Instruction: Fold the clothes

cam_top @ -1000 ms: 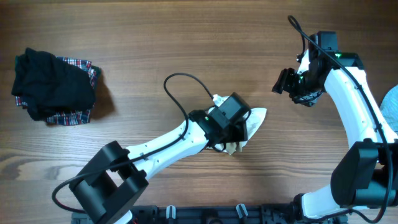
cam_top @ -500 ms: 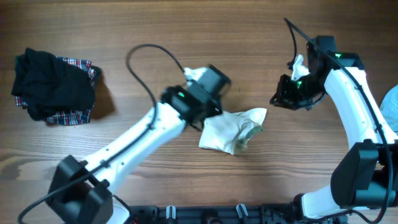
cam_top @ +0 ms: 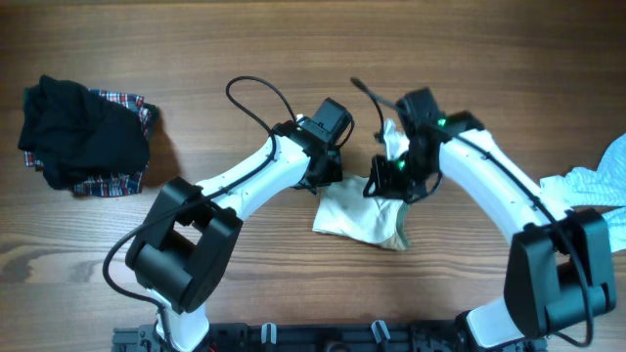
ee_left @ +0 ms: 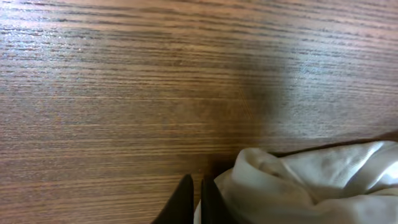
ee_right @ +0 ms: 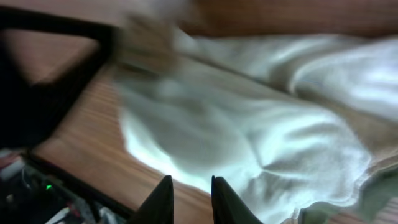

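Note:
The white T-shirt [cam_top: 354,217] lies crumpled in the middle of the table, with a tan-green bit at its lower right. My left gripper [cam_top: 326,178] is at its upper left corner. In the left wrist view [ee_left: 196,182] the fingers are pressed together on a sliver of the shirt's white edge [ee_left: 311,180]. My right gripper [cam_top: 386,183] hovers over the shirt's upper right part. In the blurred right wrist view [ee_right: 191,180] its fingers stand slightly apart above the white cloth [ee_right: 249,124], with nothing between them.
A black garment [cam_top: 78,132] lies heaped on a red-plaid piece [cam_top: 117,181] at the far left. A pale-blue piece [cam_top: 599,181] shows at the right edge, under the right arm. Bare wooden table [cam_top: 196,59] lies all around.
The right arm has swung left from the table's right side to the shirt. The left gripper has shut and come to the shirt's upper left corner. More pale-blue cloth shows at the right.

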